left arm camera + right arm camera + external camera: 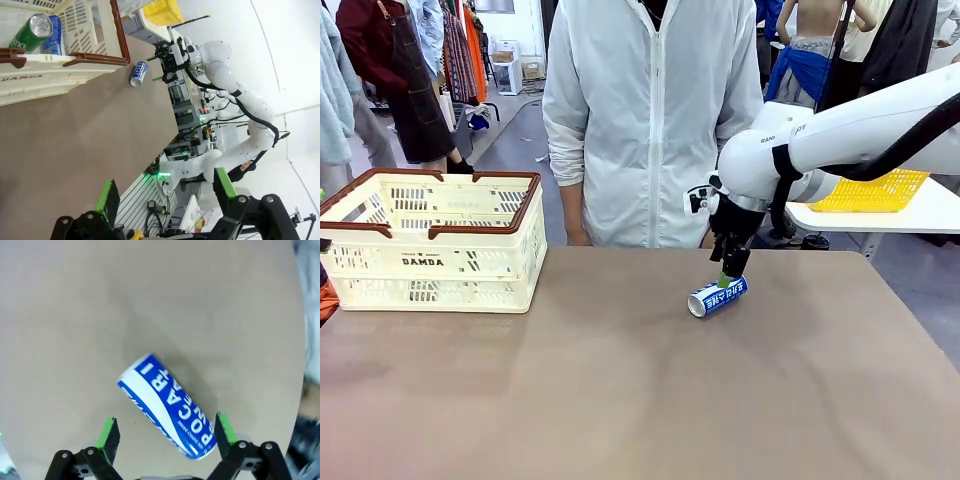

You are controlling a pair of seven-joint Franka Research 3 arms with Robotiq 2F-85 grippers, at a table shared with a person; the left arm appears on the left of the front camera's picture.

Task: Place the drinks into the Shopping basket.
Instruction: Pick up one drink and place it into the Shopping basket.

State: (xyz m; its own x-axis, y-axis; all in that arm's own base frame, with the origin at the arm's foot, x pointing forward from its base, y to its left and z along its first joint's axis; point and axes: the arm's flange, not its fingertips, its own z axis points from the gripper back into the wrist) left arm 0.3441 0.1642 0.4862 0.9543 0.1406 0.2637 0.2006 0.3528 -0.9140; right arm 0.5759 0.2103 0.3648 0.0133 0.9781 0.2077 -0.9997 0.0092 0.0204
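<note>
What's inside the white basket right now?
In the left wrist view, the Shopping basket holds two cans lying in a corner: a green can and a blue can beside it. The basket's wall hides part of its floor, so more could be there.

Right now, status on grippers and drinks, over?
Both grippers open. Right gripper above blue can lying on table, fingers either side, not closed. Green can and another blue one already in basket. Nothing in the way.
</note>
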